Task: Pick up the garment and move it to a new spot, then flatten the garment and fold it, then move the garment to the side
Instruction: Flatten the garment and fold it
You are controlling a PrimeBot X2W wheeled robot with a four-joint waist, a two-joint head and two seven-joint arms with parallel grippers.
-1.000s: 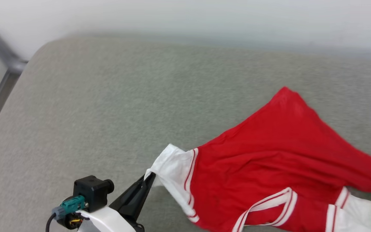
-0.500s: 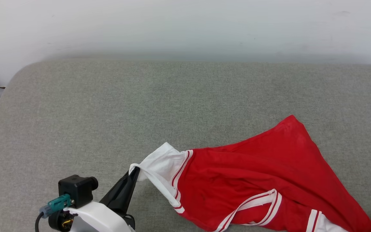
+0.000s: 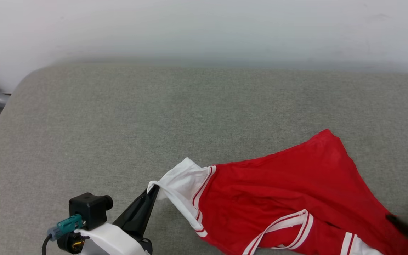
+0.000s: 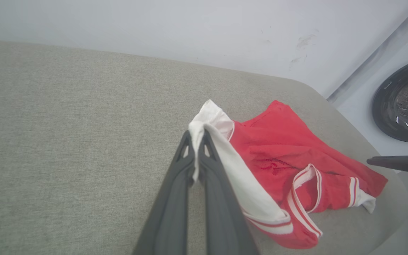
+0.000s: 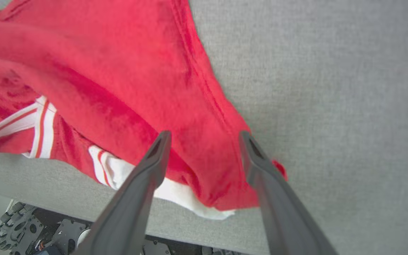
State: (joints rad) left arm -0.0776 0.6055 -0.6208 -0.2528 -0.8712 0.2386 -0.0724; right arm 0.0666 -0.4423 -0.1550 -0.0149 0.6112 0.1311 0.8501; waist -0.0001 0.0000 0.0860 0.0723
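left gripper point(image 4: 196, 136) pinches the garment point(image 3: 282, 191); right gripper point(image 5: 204, 136) gapes over its edge.

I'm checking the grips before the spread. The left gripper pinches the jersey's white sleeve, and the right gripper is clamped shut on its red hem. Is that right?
Not quite. The left gripper does pinch the white sleeve of the garment, but the right gripper is open, not clamped. The right wrist view shows its fingers spread apart over the garment's red hem, gripping nothing.
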